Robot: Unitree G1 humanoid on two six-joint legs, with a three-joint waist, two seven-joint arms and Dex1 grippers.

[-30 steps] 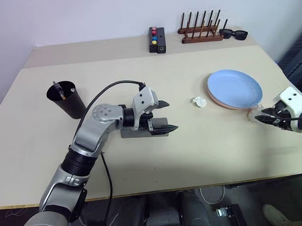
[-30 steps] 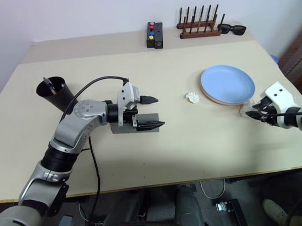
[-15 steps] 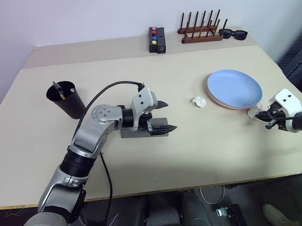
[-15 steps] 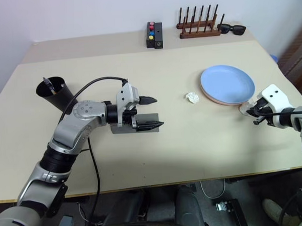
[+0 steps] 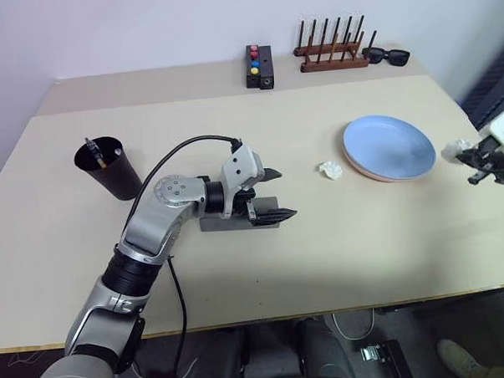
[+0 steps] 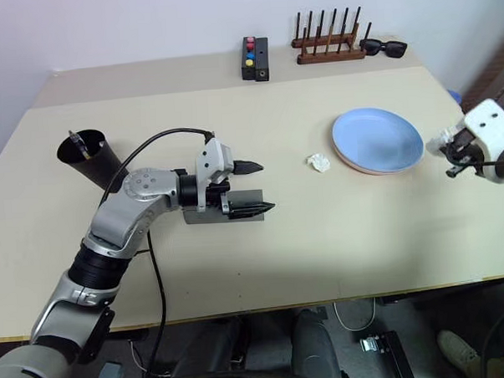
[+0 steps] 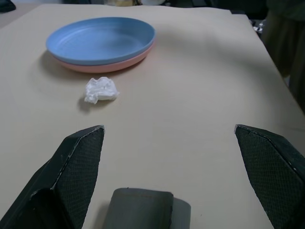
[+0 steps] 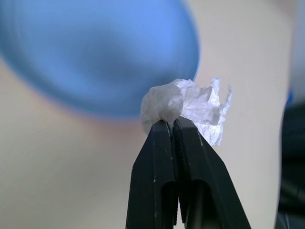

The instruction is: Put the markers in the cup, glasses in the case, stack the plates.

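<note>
Currently, the cup (image 5: 109, 166) at the counter's (image 5: 338, 252) 9 o'clock holds a marker (image 5: 94, 151). The case (image 5: 228, 219) lies closed at centre beneath the released left pincer (image 5: 273, 194). At 3 o'clock, the blue plate (image 5: 390, 146) sits stacked on the pink plate (image 7: 102, 65). The right pincer (image 8: 174, 125) is clenched on crumpled paper (image 8: 183, 106).

Pale bench against a plain white wall

The beige bench (image 5: 347, 260) has a separate strip along its back edge, meeting a bare, evenly lit white wall (image 5: 145, 30). At the back stand a wooden peg rack (image 5: 331, 50), black sunglasses (image 5: 388, 57) touching the rack's right end, and a small black box with coloured buttons (image 5: 258, 67). Below the front edge lies dark floor with cables (image 5: 359, 339).
</note>
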